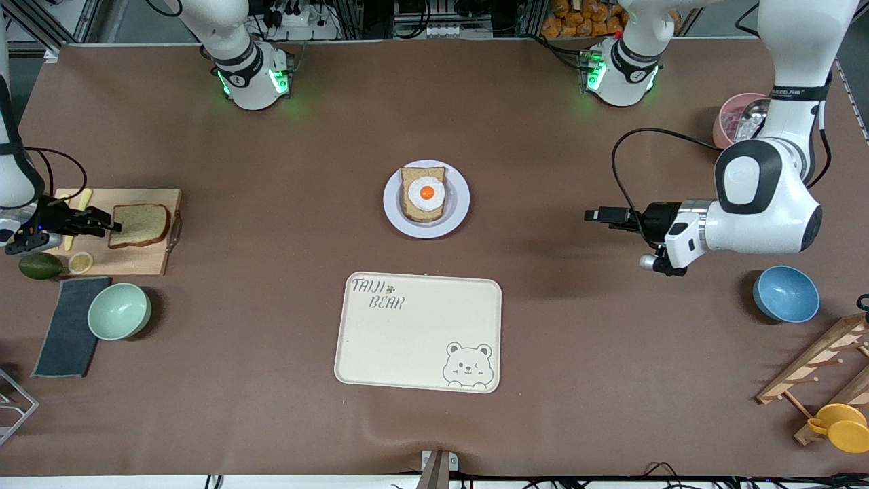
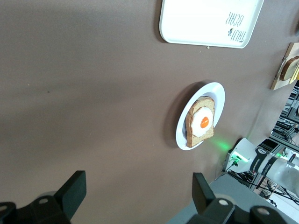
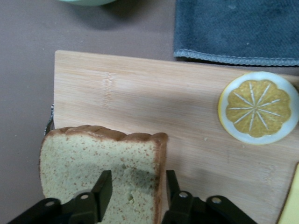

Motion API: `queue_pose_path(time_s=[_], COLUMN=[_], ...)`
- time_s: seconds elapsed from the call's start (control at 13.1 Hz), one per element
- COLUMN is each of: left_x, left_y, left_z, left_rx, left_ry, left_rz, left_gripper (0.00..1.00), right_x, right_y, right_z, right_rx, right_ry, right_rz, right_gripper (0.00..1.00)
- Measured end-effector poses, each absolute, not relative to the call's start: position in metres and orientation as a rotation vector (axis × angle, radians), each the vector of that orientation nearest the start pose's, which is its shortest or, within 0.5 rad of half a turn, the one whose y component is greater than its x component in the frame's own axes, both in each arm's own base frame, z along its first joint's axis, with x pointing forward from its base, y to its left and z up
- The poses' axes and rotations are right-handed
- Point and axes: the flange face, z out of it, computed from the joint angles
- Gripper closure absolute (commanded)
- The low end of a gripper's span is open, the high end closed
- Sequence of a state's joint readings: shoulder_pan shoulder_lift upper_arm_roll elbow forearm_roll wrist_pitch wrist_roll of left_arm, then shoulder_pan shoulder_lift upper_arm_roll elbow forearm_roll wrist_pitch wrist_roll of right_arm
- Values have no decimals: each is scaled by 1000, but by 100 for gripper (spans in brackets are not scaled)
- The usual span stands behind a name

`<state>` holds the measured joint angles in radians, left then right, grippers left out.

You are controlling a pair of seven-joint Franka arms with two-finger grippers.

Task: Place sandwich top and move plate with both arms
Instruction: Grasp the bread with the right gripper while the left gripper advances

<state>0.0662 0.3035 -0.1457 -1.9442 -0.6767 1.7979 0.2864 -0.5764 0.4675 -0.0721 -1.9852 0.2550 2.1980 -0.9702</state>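
Our right gripper [image 3: 134, 196] straddled the sandwich top's [image 3: 98, 172] crust edge, half-closed; our left gripper [image 2: 138, 193] waited wide open.

Two arms: the right arm [image 1: 234, 64] and the left arm [image 1: 767, 197]. Two grippers: the right gripper [image 1: 112, 223] and the left gripper [image 1: 589, 215].

Two bread slices: the bare slice [image 1: 139, 225] and the egg slice [image 1: 422, 215]. One fried egg [image 1: 426, 193]. One plate [image 1: 392, 204]. One tray [image 1: 407, 339].

Three bowls: green [image 1: 119, 311], blue [image 1: 785, 293] and pink [image 1: 728, 122].

One each of the rest: board [image 1: 146, 261], cloth [image 1: 68, 333], lemon slice [image 1: 80, 262], avocado [image 1: 39, 265], wooden rack [image 1: 815, 360] and yellow cup [image 1: 842, 428].
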Motion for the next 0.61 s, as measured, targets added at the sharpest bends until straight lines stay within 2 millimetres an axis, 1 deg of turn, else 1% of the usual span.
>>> queue_pose_path(time_s=[0.3, 0.38, 0.46, 0.61], left_x=[563, 562, 561, 557], left_y=[-94, -92, -85, -66], left_z=[306, 304, 303, 295], left_rx=[2395, 2392, 2388, 2369], left_ry=[-90, -95, -98, -134], left_rz=[-468, -467, -460, -438], left_gripper=[0, 0, 0, 0], right_x=[470, 469, 468, 468], right_y=[-352, -354, -355, -355], right_z=[202, 200, 198, 194], right_rx=[-2845, -2843, -2842, -2838], right_ry=[-197, -191, -188, -187], right_rz=[93, 95, 98, 104], right_gripper=[58, 63, 71, 87])
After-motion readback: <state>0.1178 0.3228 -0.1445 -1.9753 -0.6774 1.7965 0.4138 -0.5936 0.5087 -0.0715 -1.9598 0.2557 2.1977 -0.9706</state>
